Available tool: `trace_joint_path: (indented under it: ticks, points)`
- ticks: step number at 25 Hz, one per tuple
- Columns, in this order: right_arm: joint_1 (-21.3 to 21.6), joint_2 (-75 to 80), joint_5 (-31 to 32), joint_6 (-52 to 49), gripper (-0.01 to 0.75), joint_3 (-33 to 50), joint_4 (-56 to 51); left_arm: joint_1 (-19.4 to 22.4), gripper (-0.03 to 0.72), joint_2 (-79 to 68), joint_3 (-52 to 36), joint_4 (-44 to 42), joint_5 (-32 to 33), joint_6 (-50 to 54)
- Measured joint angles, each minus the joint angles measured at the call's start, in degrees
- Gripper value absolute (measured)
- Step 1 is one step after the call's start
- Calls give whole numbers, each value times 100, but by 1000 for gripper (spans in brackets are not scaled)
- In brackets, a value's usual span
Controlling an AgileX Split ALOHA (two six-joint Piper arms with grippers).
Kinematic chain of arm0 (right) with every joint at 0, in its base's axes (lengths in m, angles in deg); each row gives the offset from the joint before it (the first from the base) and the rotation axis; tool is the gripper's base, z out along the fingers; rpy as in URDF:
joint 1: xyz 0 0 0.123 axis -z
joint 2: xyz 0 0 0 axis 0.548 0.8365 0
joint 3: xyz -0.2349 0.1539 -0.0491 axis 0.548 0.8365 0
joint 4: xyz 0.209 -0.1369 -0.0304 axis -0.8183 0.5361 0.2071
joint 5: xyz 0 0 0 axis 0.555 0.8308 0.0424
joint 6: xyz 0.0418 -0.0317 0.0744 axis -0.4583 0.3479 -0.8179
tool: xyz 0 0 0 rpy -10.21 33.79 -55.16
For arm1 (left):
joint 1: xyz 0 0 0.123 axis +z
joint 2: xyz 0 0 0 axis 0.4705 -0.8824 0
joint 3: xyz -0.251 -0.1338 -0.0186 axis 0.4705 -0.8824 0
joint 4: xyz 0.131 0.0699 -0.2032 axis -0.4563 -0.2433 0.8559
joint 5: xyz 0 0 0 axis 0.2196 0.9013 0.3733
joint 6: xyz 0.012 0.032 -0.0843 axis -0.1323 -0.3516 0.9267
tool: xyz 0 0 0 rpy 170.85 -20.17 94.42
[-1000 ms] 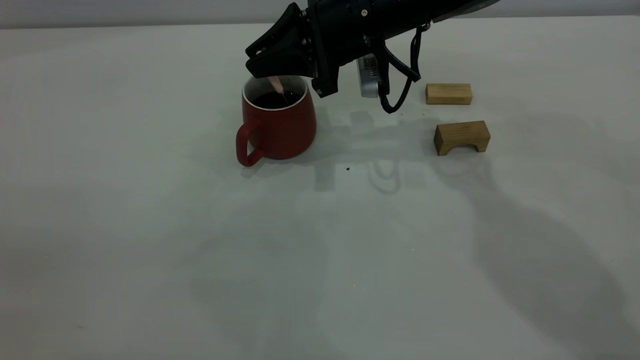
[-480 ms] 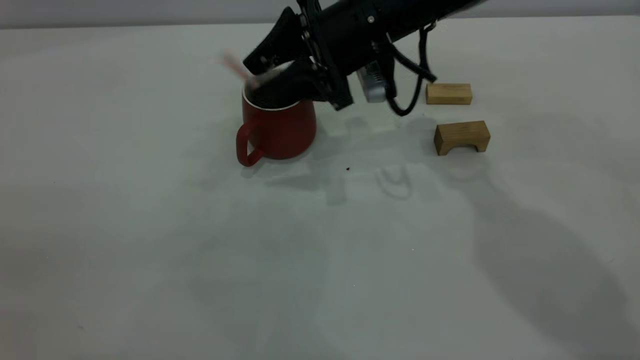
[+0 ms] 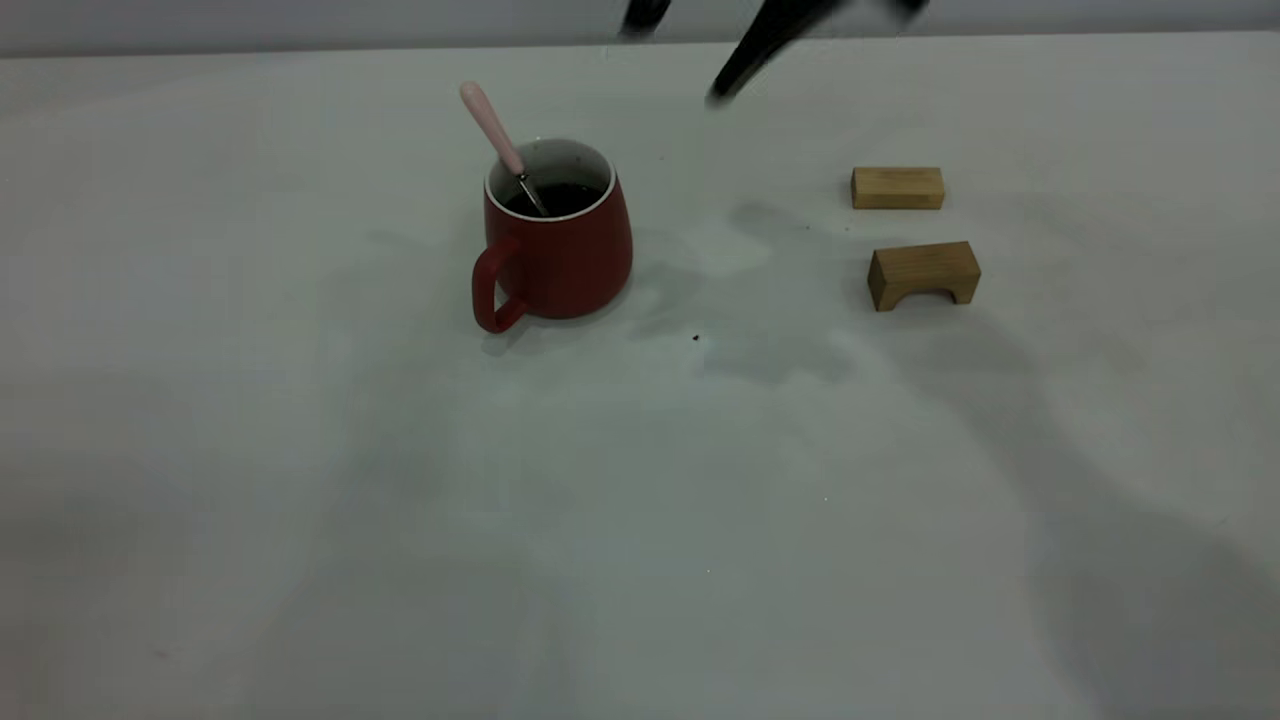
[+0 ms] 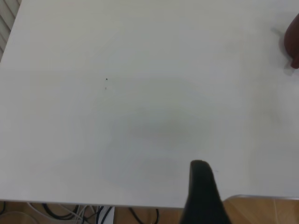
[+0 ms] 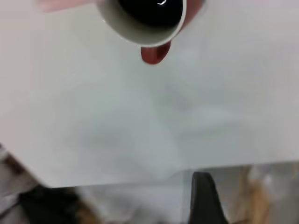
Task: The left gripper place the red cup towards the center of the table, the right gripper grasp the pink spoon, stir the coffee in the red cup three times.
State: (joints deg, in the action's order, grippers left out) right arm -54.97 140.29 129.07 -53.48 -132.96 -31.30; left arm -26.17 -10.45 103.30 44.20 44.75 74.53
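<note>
The cup [image 3: 558, 245] stands upright on the table [image 3: 640, 520], in the far half and a little left of the middle, with its handle turned toward the near-left. Coffee [image 3: 552, 198] sits dark inside it, below the white rim. The spoon [image 3: 497, 140] rests in the cup with nothing holding it: its bowl is down in the coffee, and its pink handle leans over the rim, up and toward the far-left corner.

My right gripper [image 3: 745, 60] is a dark blur up by the far edge, off to the right of the cup and well clear of it. It holds nothing that I can see, and my fingers stand wide open. From my right wrist I look down on the cup's mouth [image 5: 147, 21] and the coffee [image 5: 149, 9], with one dark fingertip [image 5: 203, 196] showing.

My left gripper is not in the exterior view. Its wrist view gives bare table [image 4: 140, 102], a sliver of the cup [image 4: 293, 44] at the picture's border, and one fingertip [image 4: 202, 186]; I cannot tell its spread.

Two wooden blocks lie toward the right edge: a plain bar [image 3: 897, 187] farther back and an arch block [image 3: 923, 274] nearer, a little apart.
</note>
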Motion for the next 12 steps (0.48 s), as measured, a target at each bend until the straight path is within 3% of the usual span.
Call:
trace_joint_path:
  ticks: [5,12]
  points:
    - [0,-1129,666,1087,534,16,1256,0,573,0,0,0,0,0]
    - [5,-2777,771,2848,533,938,2261,0,573,0,0,0,0,0]
